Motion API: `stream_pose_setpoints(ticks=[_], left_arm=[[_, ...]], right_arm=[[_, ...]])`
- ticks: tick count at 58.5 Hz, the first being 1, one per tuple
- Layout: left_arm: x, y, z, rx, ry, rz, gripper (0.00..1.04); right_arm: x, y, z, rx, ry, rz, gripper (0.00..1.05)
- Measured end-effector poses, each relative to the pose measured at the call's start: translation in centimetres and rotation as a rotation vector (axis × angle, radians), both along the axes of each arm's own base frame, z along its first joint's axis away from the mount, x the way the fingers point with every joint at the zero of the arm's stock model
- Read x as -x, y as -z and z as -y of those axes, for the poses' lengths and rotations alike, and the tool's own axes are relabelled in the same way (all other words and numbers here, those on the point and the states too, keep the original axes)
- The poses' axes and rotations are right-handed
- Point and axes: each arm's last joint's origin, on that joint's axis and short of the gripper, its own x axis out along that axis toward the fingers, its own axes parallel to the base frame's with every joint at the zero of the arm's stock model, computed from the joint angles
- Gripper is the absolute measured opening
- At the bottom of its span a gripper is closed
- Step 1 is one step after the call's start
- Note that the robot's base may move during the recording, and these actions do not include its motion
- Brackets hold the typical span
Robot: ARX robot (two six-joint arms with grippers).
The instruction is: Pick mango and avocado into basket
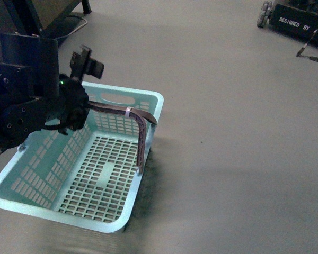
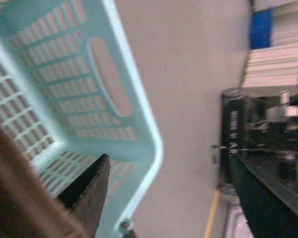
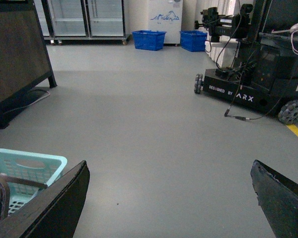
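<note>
The pale teal basket (image 1: 151,98) is at the lower left of the front view, and its slotted floor is bare. My left gripper (image 1: 88,109) is open beside the basket's brown arched handle (image 1: 141,133) near the top of the arch. In the left wrist view one dark finger (image 2: 89,191) lies against the blurred brown handle (image 2: 17,198), above the basket's rim (image 2: 151,141). My right gripper (image 3: 170,166) hangs open over bare floor with nothing between its fingers, and the basket's corner (image 3: 47,161) lies off to one side. The mango and the avocado are out of view.
Grey floor stretches all around. A black wheeled ARX robot base (image 3: 248,74) stands ahead to the right, with a cable (image 3: 238,117) trailing on the floor. A dark board on a stand (image 3: 17,49) is at the left. Blue crates (image 3: 149,39) line the far wall.
</note>
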Motion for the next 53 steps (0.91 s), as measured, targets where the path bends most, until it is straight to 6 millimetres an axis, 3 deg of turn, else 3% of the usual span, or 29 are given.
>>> stream_pose_setpoints(ticks=[12,19,24,37,45,53], left_arm=[[0.9,-2.9,-1.4,0.138,-0.069,0.167,0.37],[3.2,-8.7,-3.1,0.172,-0.15,0.17,0.09],[5.7,-12.3,-4.1,0.167,-0.2,0.121,0.08],[12.2,-18.0,-5.0,0.106,-0.262,0.078,0.06],[16.9,-22.7,-5.4,0.102,-0.255,0.168,0.06],[20.2,-25.9,-5.7,0.123,-0.253,0.253,0.06]], right_arm=[[0.0,0.0,0.0,0.0,0.0,0.0,0.97],[0.0,0.0,0.0,0.0,0.0,0.0,0.97],[0.0,0.0,0.0,0.0,0.0,0.0,0.97],[0.0,0.0,0.0,0.0,0.0,0.0,0.97],[0.0,0.0,0.0,0.0,0.0,0.0,0.97],[0.0,0.0,0.0,0.0,0.0,0.0,0.97]])
